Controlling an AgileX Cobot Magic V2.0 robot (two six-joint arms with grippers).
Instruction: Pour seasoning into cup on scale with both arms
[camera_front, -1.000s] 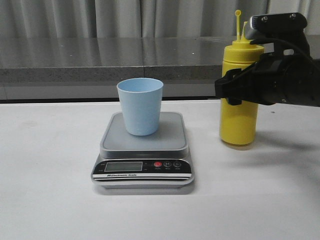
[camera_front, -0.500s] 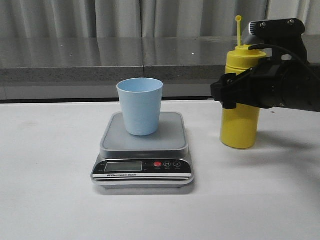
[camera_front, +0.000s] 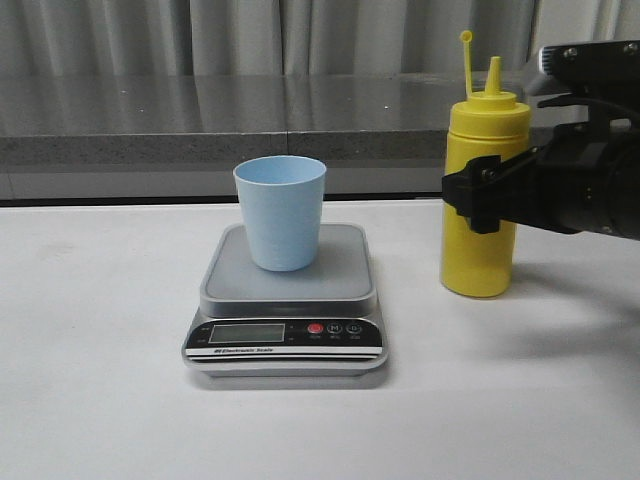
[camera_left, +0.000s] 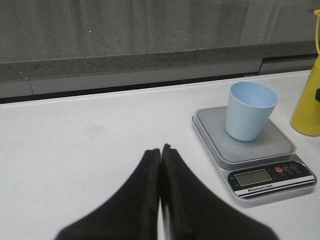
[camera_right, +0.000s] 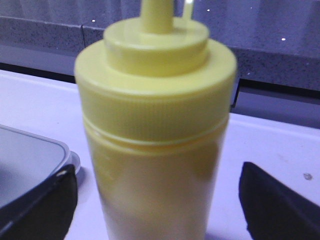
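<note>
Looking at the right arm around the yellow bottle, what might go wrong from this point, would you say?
The right gripper is open, its fingers apart from the seasoning bottle; an off-centre close may tip that tall bottle. The cap is off the nozzle, so a hard squeeze might spill early. The cup stands loose on the scale; a bump could topple it.

White counter (camera_front: 100, 400), scale (camera_front: 287, 300) flat near its middle, yellow seasoning bottle (camera_front: 480, 240) upright just right of scale, apart

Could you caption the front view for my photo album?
Black right tool open around tall yellow plastic squeeze bottle; pale blue plastic cup waits on grey scale.
</note>
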